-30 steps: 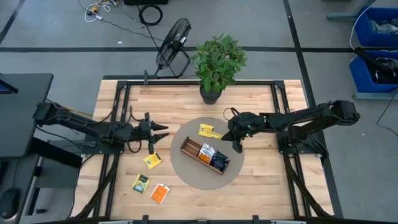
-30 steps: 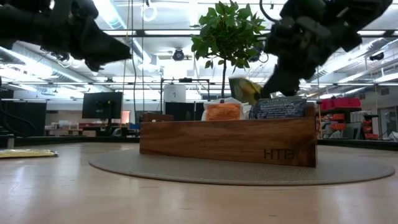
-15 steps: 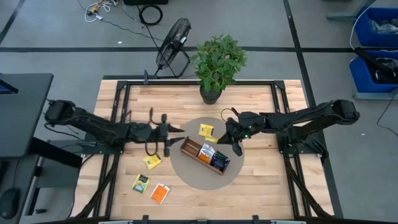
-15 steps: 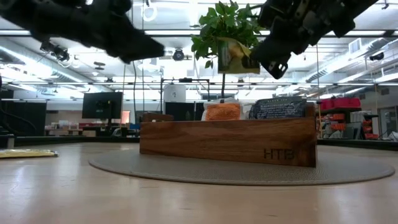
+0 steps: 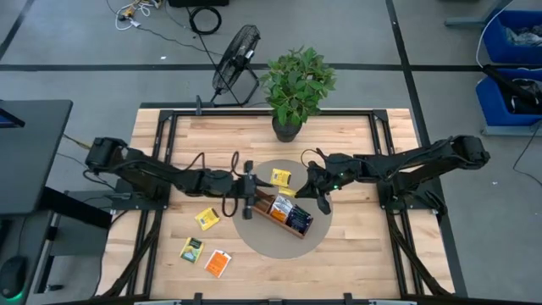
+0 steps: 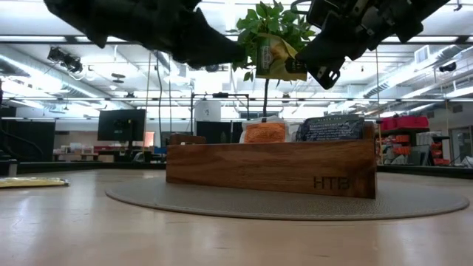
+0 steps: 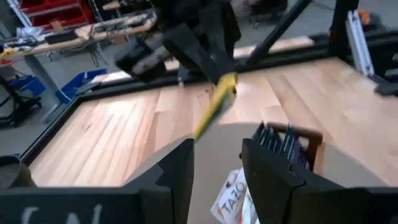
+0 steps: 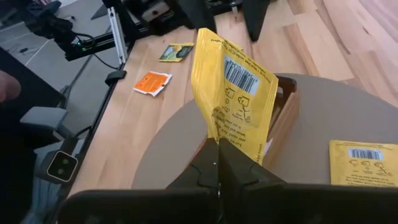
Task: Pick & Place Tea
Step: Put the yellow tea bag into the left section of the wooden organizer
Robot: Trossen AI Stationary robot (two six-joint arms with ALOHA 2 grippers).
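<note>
**Yellow sachet held above the tray**

A yellow tea sachet hangs upright over the wooden tray, pinched at its lower edge by the right tool, whose fingers are fully closed on it. The tray sits on a round mat and holds orange and dark blue sachets. The left tool hovers beside the tray with fingers parted, holding nothing. More sachets lie on the tabletop.
</note>
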